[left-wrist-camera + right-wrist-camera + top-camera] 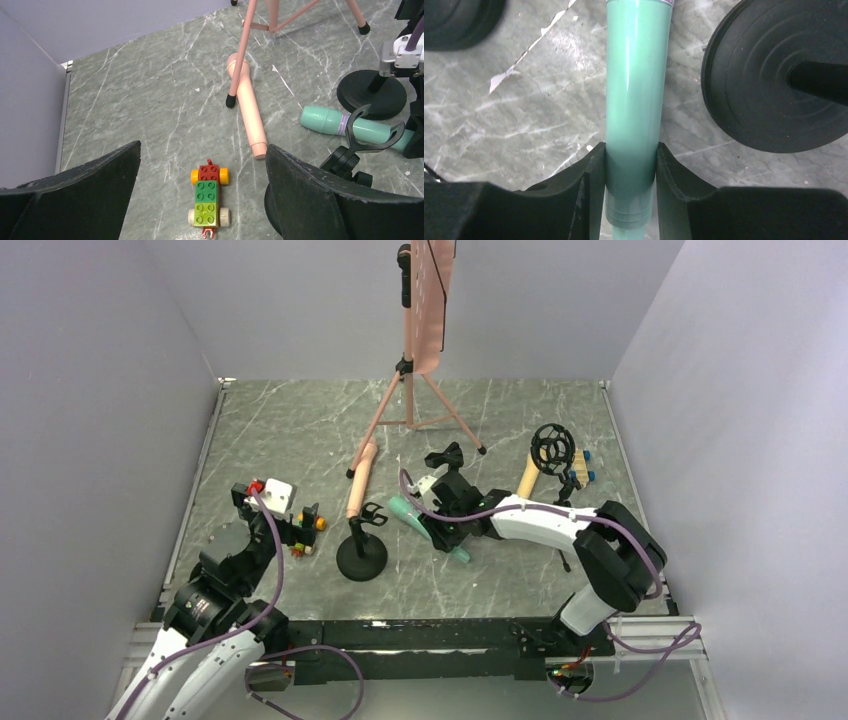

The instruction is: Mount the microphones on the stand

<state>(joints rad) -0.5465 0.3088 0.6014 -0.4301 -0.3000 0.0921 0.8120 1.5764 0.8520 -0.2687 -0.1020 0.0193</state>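
Observation:
A teal microphone (425,525) lies on the table, and my right gripper (447,533) is shut on its handle end. In the right wrist view both fingers press the teal barrel (633,100) at my gripper (630,152). A small black stand (361,555) with an empty clip (372,513) stands just left of it. A pink microphone (360,480) lies by the pink tripod stand (410,390). My left gripper (292,527) is open and empty over a toy brick car (209,196), its jaws wide apart (202,150).
A second black round-base stand (447,460) stands behind my right wrist; its base (774,75) shows right of the teal microphone. A yellow microphone lies behind an empty black shock mount (552,452) at the right. Grey walls close in three sides.

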